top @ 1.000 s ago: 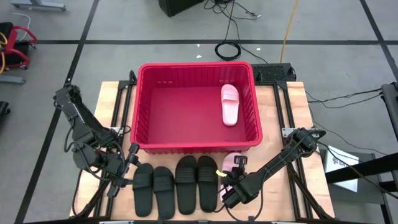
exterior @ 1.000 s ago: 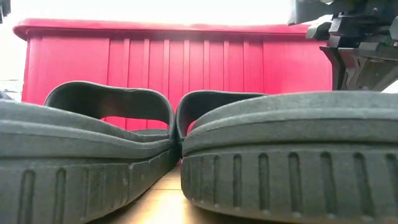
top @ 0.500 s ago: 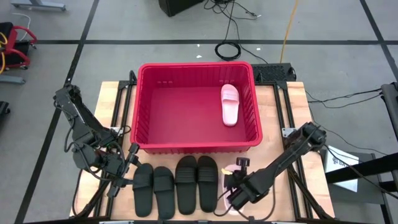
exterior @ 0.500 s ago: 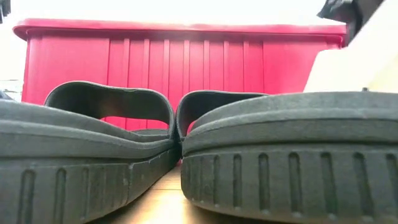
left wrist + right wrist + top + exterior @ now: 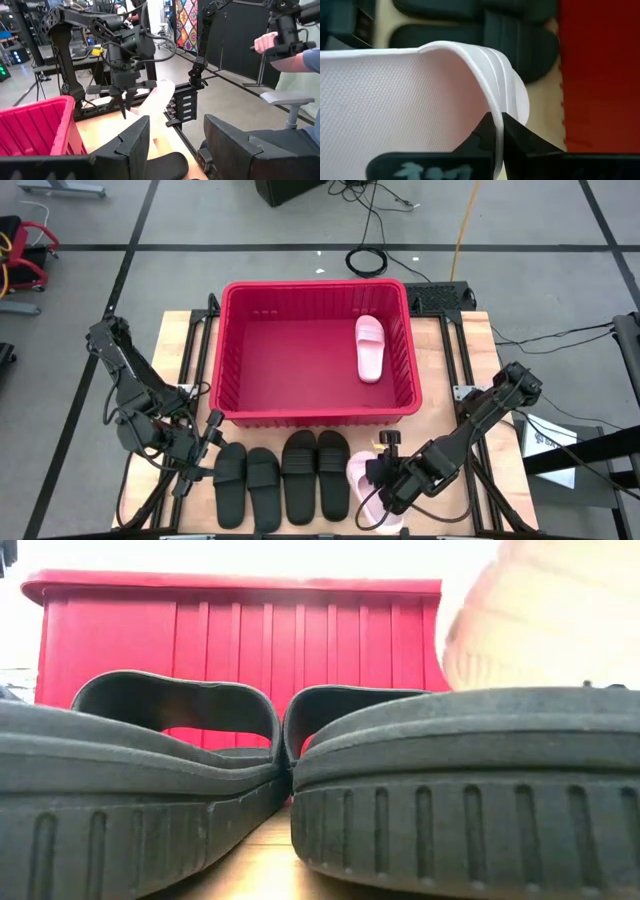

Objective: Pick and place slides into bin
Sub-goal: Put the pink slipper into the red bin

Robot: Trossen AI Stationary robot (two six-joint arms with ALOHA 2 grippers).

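Currently held: 1 pale pink slide (image 5: 365,485), pinched by its strap edge between the closed fingers of the right gripper (image 5: 384,482), at the near right of the table just beside the row of 4 black slides (image 5: 283,476). Long axis of the held slide runs roughly front to back, toe end toward the bin (image 5: 232,370); it appears lifted and tilted (the left wrist view shows it hanging slantwise below the gripper). Bearing for the coming move: the bin lies straight ahead of the claw, its near wall between slide and floor, so the carry probably needs height first, then travel forward. Contents of bin: 1 pink slide (image 5: 369,347), lengthwise by the right wall. Left gripper (image 5: 203,442), fingers spread and holding nothing, waits at the near left beside the outermost black slide; the right arm is plainly the nearer. Surface: pale wooden table top (image 5: 182,330). Room: grey floor with cables (image 5: 370,240); a person's hand (image 5: 264,42) on a control rig beyond.
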